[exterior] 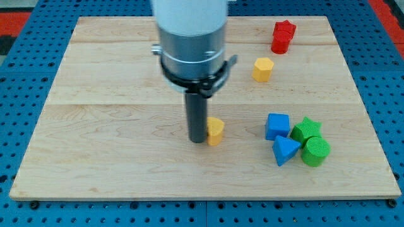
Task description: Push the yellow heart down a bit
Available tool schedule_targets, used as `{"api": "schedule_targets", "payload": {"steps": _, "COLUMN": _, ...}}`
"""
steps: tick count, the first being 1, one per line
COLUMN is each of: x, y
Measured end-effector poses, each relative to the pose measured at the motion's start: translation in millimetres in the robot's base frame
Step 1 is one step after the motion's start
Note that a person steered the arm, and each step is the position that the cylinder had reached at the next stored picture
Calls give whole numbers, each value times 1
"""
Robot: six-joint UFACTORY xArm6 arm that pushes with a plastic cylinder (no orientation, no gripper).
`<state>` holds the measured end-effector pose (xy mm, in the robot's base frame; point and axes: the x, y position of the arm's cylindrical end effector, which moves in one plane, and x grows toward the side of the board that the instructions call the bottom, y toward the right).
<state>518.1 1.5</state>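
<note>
Near the board's middle, a little toward the view's bottom: the yellow heart (216, 130) is found, partly hidden behind the rod.
Handling: the heart is judged light, stiff and easily slid on smooth wood; no breakage is expected, but a spin is likely if it is pushed off-centre.
Contact place: nothing can be gripped, since only a rod is carried; a push is best applied to the edge facing the view's top, through the block's middle.
Look: a small, plain yellow piece is seen, with a flat top face and short walls; its lobes cannot be made out clearly because its left part is covered.
Tip: the tip (198, 140) is placed at the heart's left side, touching it or just beside it; which of the two cannot be told.
End of arm: no hand or jaws are fitted, so nothing is opened, closed or held.
Next move, as judged: the tip would need to be brought round above the heart before any downward push is made.
Neighbours: a yellow hexagon (262, 69) and a red star (283, 36) are seen well apart toward the view's top right.
Right-hand cluster: a blue cube (277, 125), a blue triangle (285, 151), a green star (307, 130) and a green cylinder (315, 151) are packed close together.
Support: all of it is carried on a wooden board (101, 126).
</note>
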Motion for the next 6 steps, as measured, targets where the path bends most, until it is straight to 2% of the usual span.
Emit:
{"api": "schedule_targets", "payload": {"steps": 1, "x": -4, "y": -4}}
{"api": "schedule_targets", "payload": {"steps": 2, "x": -29, "y": -25}}
{"api": "schedule_targets", "payload": {"steps": 3, "x": -40, "y": -16}}
{"api": "schedule_targets", "payload": {"steps": 6, "x": -11, "y": 33}}
